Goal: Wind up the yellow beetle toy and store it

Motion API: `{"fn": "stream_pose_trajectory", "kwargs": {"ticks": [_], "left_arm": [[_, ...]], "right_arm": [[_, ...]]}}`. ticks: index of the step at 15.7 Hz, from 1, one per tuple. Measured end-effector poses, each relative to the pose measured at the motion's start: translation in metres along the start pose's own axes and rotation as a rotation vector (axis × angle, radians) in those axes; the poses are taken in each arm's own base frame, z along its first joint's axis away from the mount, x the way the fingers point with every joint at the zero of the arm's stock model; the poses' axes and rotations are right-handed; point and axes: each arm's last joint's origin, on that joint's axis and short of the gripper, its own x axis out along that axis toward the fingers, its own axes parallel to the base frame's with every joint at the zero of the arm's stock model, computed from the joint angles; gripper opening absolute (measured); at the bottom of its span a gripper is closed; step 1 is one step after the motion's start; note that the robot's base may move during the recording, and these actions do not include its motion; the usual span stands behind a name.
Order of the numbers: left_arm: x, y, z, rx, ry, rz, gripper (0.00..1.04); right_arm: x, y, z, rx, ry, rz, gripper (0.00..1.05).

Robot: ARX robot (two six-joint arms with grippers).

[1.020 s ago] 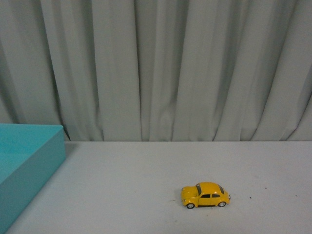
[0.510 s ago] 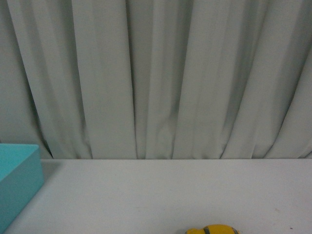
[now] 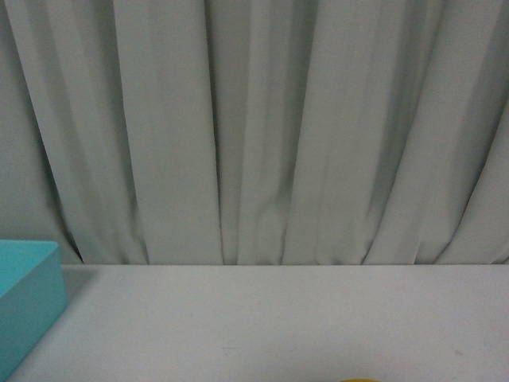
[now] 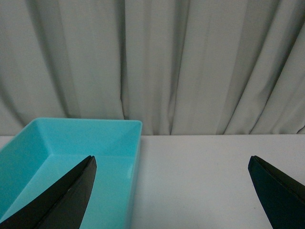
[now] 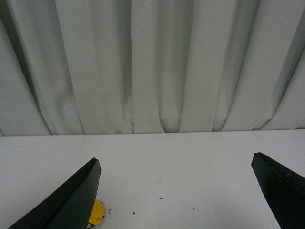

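1. A teal box [image 3: 28,302] sits at the left edge of the white bench [image 3: 262,318], its open top facing up. In the left wrist view its inside shows bare teal walls and floor.
2. The left gripper [image 4: 171,160] hangs above the bench beside the box. Its two dark fingers [image 4: 71,195] are spread wide apart with nothing between them; one fingertip overlaps the box's interior in that view.
3. The yellow beetle toy [image 5: 96,212] rests on the bench, right of centre. In the front view only a thin yellow sliver of its roof shows, at the lower border.
4. The right gripper [image 5: 175,159] is spread wide and holds nothing. One of its fingers [image 5: 71,200] hides most of the toy, which lies on the bench beyond it.
5. A pale grey pleated curtain [image 3: 262,127] hangs along the far edge of the bench.
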Motion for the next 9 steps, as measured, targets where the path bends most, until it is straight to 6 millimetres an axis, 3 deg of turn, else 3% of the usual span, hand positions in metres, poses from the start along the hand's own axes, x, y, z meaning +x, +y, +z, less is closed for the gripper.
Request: {"fn": "stream_pose_trajectory", "kwargs": {"ticks": [7, 9], "left_arm": [[0.0000, 0.0000, 0.0000, 0.000, 0.000, 0.000, 0.98], [0.0000, 0.0000, 0.0000, 0.000, 0.000, -0.001, 0.98]], "right_arm": [[0.0000, 0.0000, 0.0000, 0.000, 0.000, 0.000, 0.98], [0.0093, 0.0078, 0.0100, 0.116, -0.069, -0.290, 0.98]]}}
